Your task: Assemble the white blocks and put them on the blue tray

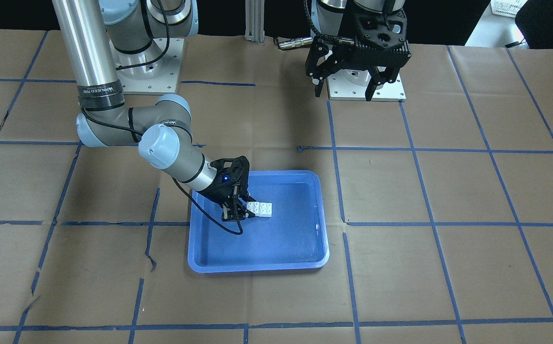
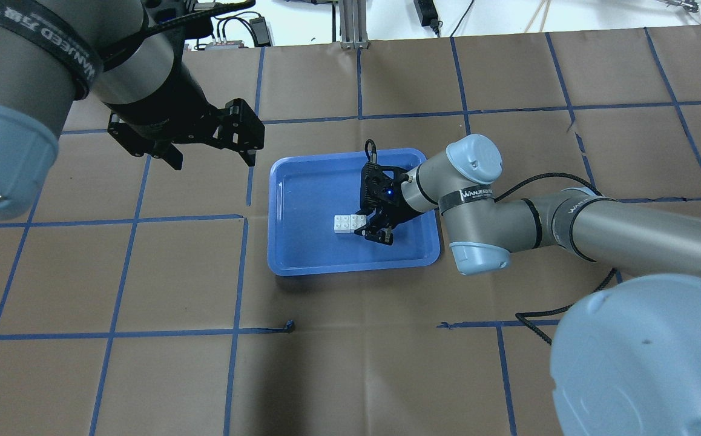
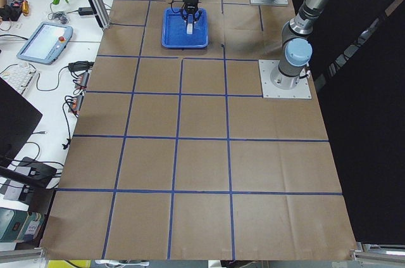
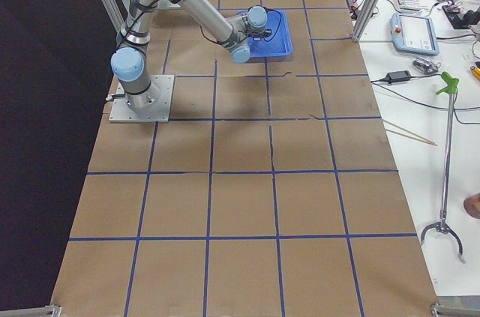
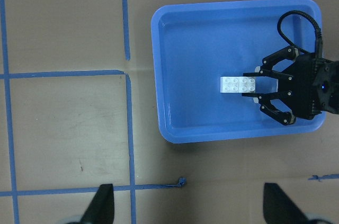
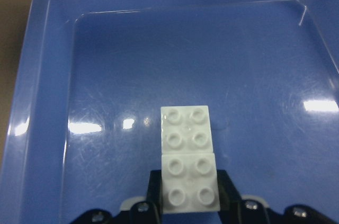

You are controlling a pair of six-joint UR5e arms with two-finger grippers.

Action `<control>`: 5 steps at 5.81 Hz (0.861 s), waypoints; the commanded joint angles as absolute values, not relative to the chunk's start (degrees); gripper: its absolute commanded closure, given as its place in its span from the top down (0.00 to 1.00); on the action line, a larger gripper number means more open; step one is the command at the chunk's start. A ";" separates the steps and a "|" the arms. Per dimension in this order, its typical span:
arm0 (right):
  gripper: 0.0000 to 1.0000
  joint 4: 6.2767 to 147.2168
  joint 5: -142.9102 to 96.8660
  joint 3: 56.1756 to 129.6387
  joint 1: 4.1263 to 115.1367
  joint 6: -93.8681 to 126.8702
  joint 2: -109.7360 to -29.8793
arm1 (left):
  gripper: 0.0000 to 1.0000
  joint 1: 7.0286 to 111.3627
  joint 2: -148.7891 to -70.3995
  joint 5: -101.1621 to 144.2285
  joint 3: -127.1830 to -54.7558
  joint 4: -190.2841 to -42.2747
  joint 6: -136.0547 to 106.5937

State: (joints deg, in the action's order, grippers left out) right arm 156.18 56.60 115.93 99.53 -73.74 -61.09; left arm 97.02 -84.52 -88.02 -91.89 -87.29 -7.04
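White blocks [image 5: 239,84] joined end to end, studs up, apparently resting on floor of blue tray [image 5: 196,38], near its middle. Right tool [image 5: 258,83] low in tray, straddling end block. Jaws closed on block, seemingly gripping it. Left tool [image 1: 344,93] wide open, empty, high over tabletop [image 1: 448,191], well apart from tray. Step judged: release and retreat. Do well: confirm both fingers clear of block, lift straight up, no sideways drag that could snag pair. Mind cable [image 1: 231,229] looping inside tray.
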 commanded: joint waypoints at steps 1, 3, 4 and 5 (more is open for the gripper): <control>0.37 156.18 56.51 115.93 99.58 -73.74 -61.08 | 0.99 92.48 -84.29 -85.80 -91.06 -87.71 -6.68; 0.43 156.18 56.43 115.93 99.49 -73.74 -61.08 | 0.99 90.54 -84.29 -85.69 -89.83 -88.06 -6.33; 0.43 156.18 56.43 115.93 99.49 -73.74 -61.08 | 0.99 90.27 -84.29 -85.78 -89.56 -88.76 -3.98; 0.43 156.18 56.43 115.93 99.49 -73.74 -61.08 | 0.99 90.26 -84.29 -85.87 -89.56 -88.94 -3.96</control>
